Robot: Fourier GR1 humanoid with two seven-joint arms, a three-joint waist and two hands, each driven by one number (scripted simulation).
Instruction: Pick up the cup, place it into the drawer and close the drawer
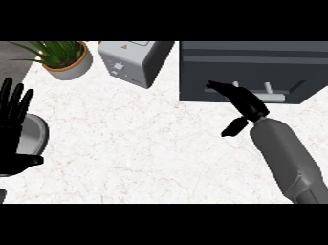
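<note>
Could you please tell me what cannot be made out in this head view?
- Cup: not visible anywhere.
- Grey rounded object: mostly hidden behind the left robot hand, so its kind is unclear.
- Drawer: the right robot hand covers part of its front; inside unseen.
- Plant: cut off by the top edge.

plate [38,136] half hidden by left hand [4,129]

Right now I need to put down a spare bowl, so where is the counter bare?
The widest bare stretch of the white marble counter lies mid-view, between the open left hand over a grey plate and the right forearm. The far edge is crowded: potted plant, toaster, grey drawer unit, with the right hand at its front.
</note>
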